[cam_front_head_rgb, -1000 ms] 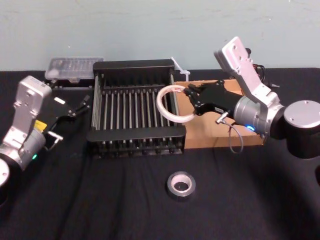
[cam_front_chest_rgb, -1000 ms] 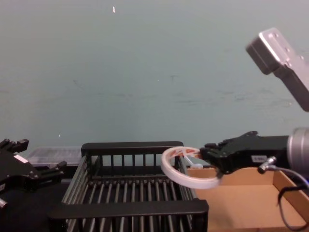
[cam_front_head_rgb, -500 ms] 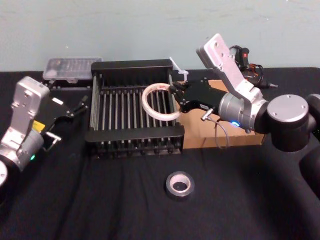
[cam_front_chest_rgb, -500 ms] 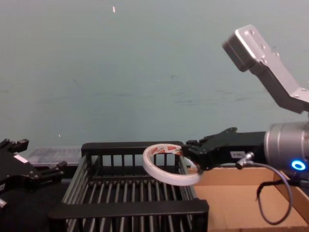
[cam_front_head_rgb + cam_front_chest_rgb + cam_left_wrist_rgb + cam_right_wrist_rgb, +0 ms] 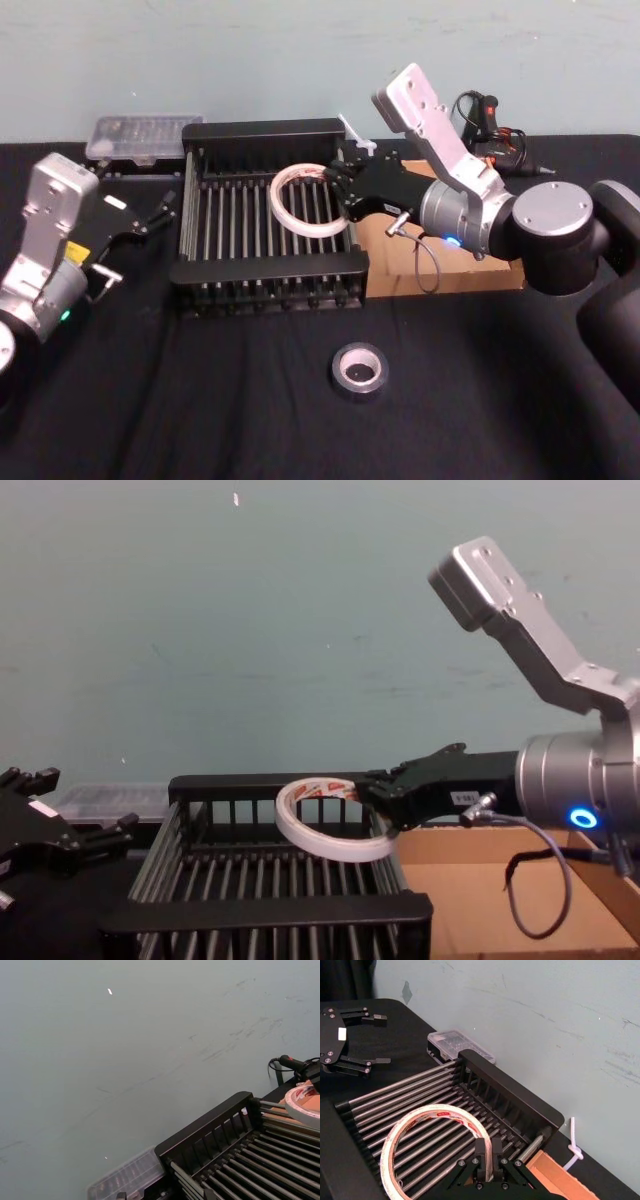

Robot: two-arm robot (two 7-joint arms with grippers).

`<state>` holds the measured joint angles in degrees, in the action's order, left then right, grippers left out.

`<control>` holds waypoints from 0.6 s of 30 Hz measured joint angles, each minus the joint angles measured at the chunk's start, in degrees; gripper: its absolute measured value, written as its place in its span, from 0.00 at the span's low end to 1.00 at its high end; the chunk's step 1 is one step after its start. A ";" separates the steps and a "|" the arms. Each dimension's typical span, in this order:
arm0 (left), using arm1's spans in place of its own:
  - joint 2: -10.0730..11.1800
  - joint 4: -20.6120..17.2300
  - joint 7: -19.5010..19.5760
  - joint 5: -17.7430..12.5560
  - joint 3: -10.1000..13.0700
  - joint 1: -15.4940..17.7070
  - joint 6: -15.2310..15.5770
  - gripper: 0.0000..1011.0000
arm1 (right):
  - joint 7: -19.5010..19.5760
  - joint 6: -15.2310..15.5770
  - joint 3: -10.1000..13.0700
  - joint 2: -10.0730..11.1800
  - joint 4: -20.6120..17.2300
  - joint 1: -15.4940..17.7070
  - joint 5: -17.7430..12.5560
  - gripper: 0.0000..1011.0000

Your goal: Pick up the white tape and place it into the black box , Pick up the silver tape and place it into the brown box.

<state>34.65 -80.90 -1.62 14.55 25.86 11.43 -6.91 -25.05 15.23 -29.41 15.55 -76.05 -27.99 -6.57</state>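
My right gripper (image 5: 342,196) is shut on the rim of the white tape (image 5: 274,200), a thin wide ring with red print inside. It holds the ring tilted above the bars of the black box (image 5: 270,268), toward the crate's right half. The right wrist view shows both fingers (image 5: 481,1155) pinching the ring (image 5: 437,1109) over the crate (image 5: 510,1090). The silver tape (image 5: 360,370) lies flat on the black cloth in front of the crate. The brown box (image 5: 390,265) sits right of the crate, partly hidden by my right arm. My left gripper (image 5: 140,240) stands open, left of the crate.
A clear plastic case (image 5: 145,135) lies behind the crate's left corner. A black tool with cables (image 5: 490,120) and a white cord (image 5: 360,135) sit at the back right. The pale wall stands close behind the table.
My right arm has swung left with the white tape, from over the crate's right rim to above its barred bottom. The left arm and the silver tape have not moved.
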 joint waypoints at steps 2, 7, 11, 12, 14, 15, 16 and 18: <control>0.00 0.00 0.00 0.00 0.00 0.00 0.00 0.99 | 0.08 -0.31 -0.02 -0.15 0.24 -0.06 0.11 0.07; 0.00 0.00 0.00 0.00 0.00 0.00 0.00 0.99 | 0.13 -0.52 -0.02 -0.21 0.31 -0.06 0.15 0.07; 0.00 0.00 0.00 0.00 0.00 0.00 0.00 0.99 | 0.14 -0.51 0.00 -0.19 0.29 -0.06 0.15 0.07; 0.00 0.00 0.00 0.00 0.00 0.00 0.00 0.99 | 0.15 -0.49 0.00 -0.19 0.27 -0.06 0.15 0.07; 0.00 0.00 0.00 0.00 0.00 0.00 0.00 0.99 | 0.15 -0.46 0.01 -0.19 0.25 -0.06 0.15 0.07; 0.00 0.00 0.00 0.00 0.00 0.00 0.00 0.99 | 0.15 -0.43 0.02 -0.18 0.23 -0.06 0.14 0.07; 0.00 0.00 0.00 0.00 0.00 0.00 0.00 0.99 | 0.16 -0.41 0.03 -0.18 0.23 -0.06 0.14 0.07; 0.00 0.00 0.00 0.00 0.00 0.00 0.00 0.99 | 0.16 -0.37 0.04 -0.17 0.22 -0.05 0.13 0.07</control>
<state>34.65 -80.90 -1.62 14.55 25.86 11.43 -6.91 -24.89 14.86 -29.37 15.38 -75.83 -28.04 -6.43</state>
